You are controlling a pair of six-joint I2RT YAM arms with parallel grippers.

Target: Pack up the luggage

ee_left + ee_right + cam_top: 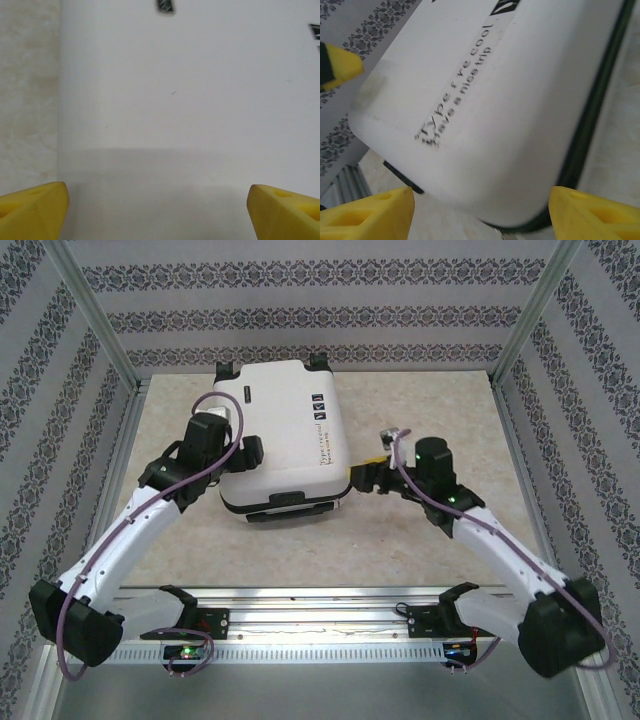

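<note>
Two grippers, both spread wide. One closed white luggage (pixel 285 430) lies on the desk (pixel 420 400), just ahead of the left gripper (pixel 157 212), its corner between the right gripper's (pixel 480 215) fingers. Lid print: "Have a nice trip".

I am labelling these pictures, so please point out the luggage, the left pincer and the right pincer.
luggage (pixel 285 430): top view, middle of its white shell.
left pincer (pixel 157 212): left wrist view, midway between the yellow fingertips.
right pincer (pixel 480 212): right wrist view, midway between the yellow fingertips.
</note>
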